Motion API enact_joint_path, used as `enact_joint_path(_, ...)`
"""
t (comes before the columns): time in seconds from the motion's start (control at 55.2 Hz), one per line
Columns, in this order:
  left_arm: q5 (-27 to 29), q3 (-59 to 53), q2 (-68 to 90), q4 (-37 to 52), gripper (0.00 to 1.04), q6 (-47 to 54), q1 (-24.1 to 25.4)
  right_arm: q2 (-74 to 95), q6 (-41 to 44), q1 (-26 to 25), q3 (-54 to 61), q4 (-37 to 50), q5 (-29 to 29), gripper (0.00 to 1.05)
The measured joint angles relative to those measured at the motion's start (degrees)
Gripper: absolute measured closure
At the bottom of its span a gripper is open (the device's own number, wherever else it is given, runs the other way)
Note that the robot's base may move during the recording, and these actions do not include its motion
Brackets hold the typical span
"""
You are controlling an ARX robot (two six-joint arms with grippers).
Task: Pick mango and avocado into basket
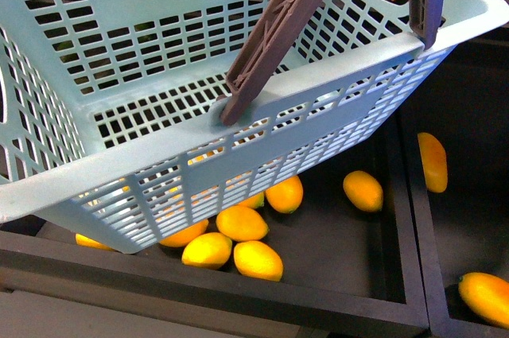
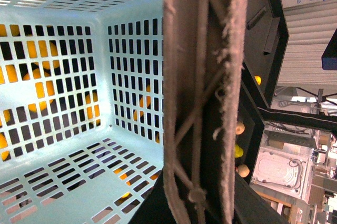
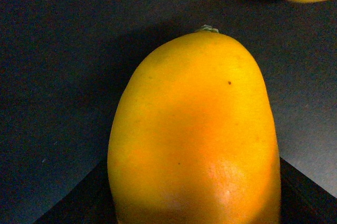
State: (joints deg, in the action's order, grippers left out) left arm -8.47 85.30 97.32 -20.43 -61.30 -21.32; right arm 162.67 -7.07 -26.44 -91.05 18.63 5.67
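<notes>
A: Basket (image 1: 238, 155)?
B: Tilted above the black bin (image 1: 318, 294), brown handle (image 1: 278, 28) swung up.
A: Mango (image 3: 195, 129)?
B: Close against the right hand (image 3: 195, 211), dark floor behind. More mangoes (image 1: 238, 223) under the basket.
A: Grip?
B: Spread or pinching, cannot tell. Left hand at the basket's handle.

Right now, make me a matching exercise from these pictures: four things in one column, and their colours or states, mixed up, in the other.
Things:
1. basket
2. handle
3. mango
4. bin

Descriptions:
A. brown-grey, slanting across the opening
B. black, with loose yellow-orange fruits lying in it
C. pale teal, with slotted walls
D. yellow-orange, filling most of the right wrist view

Pairs: 1-C, 2-A, 3-D, 4-B.
</notes>
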Motion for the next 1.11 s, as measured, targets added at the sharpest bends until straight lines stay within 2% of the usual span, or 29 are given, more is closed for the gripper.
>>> enact_joint_path(0.417,-0.1,0.0,0.0,0.0,0.98,0.0,0.0,-29.4,0.3,0.1,25.7,7.1,15.6,0.41)
enact_joint_path(0.58,0.0,0.0,0.0,0.0,0.98,0.0,0.0,-45.7,-3.7,0.4,35.6,7.4,22.7,0.41)
enact_joint_path(0.689,0.0,0.0,0.0,0.0,0.98,0.0,0.0,-54.2,-6.8,1.6,39.4,7.6,24.7,0.41)
enact_joint_path(0.888,-0.1,0.0,0.0,0.0,0.98,0.0,-0.1,-71.2,-13.4,9.9,44.0,6.5,25.8,0.42)
enact_joint_path(1.106,-0.1,0.0,0.0,0.0,0.98,0.0,-0.1,-78.1,-16.1,20.9,44.4,5.8,21.3,0.42)
